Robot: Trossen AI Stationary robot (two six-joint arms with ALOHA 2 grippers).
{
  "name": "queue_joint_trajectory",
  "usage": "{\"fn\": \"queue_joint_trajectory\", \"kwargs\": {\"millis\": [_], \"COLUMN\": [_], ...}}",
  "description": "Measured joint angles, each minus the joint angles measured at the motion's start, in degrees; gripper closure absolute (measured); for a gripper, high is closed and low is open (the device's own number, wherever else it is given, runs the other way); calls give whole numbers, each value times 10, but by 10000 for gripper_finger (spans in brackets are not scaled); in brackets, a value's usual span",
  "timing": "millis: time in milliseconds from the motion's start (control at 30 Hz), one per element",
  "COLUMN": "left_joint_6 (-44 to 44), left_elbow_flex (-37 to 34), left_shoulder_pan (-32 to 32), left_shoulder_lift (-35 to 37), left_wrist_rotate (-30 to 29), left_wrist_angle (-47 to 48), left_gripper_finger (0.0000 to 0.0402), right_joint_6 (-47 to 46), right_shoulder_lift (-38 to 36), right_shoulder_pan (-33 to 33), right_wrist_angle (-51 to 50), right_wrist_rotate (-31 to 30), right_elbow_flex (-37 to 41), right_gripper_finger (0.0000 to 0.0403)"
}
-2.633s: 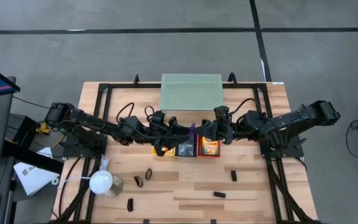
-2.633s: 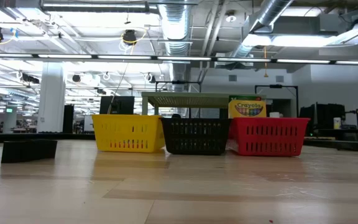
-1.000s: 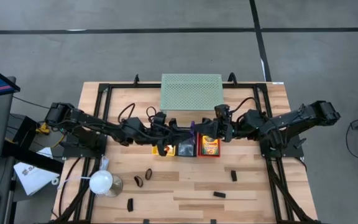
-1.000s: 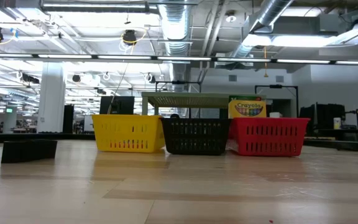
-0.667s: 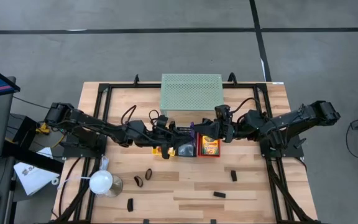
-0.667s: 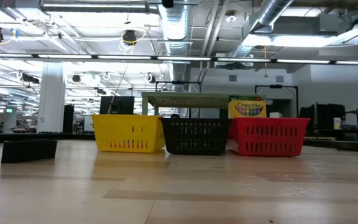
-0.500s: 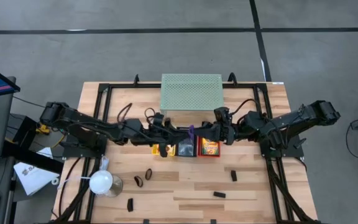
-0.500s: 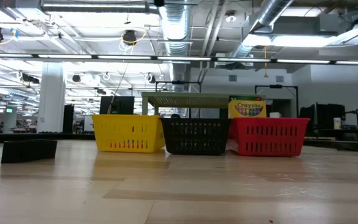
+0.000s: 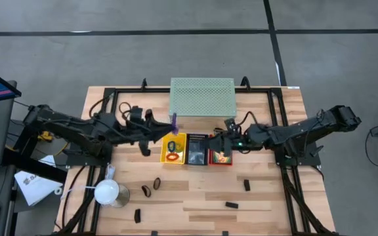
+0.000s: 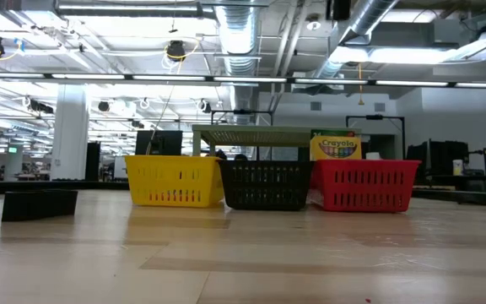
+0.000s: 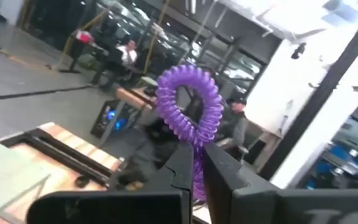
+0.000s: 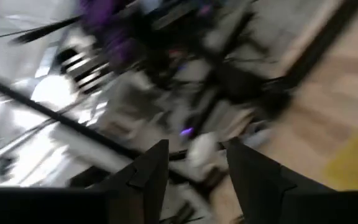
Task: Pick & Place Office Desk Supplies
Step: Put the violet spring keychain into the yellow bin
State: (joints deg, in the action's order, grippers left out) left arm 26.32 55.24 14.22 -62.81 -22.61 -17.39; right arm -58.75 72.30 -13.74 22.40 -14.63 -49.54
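Purple coiled band [image 11: 190,106], yellow basket [image 10: 175,181], black basket [image 10: 265,185], red basket [image 10: 364,185], pale green mesh shelf [image 9: 202,97]

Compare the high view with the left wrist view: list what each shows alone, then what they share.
Only the high view: the three baskets, yellow, black and red; the right gripper open over the red one, holding nothing; black clips and the lamp on the table.

Only the left wrist view: people in the room beyond, and the purple band's coiled shape.

Both: the left gripper shut on the purple band, and the mesh shelf.
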Motion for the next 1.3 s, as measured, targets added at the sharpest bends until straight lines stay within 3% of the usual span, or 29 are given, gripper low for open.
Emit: {"fn": "queue_joint_trajectory", "kwargs": {"millis": [200,633,900,1067,1300], "left_joint_6": [80,333,337,304,281], "left_elbow_flex": [0,-1,0,0,0], "left_shoulder_pan": [37,121,16,-57,-75], "left_shoulder_lift": [-21,-99,-160,-194,-249], "left_wrist_rotate": [-15,-13,-12,32,81], "left_wrist_angle": [133,415,418,421,421], "left_gripper_finger": [396,396,396,396,395], "right_joint_6": [8,-14,-105,-129,-133], "right_shoulder_lift": [-20,-167,-172,-164,-155], "right_shoulder_pan": [-4,-87,-139,-148,-148], "right_wrist_angle": [-85,-329,-427,-433,-440], "right_wrist_rotate": [-94,-304,-364,-365,-364], "right_elbow_flex": [0,0,0,0,0], "right_gripper_finger": [243,244,244,244,244]}}
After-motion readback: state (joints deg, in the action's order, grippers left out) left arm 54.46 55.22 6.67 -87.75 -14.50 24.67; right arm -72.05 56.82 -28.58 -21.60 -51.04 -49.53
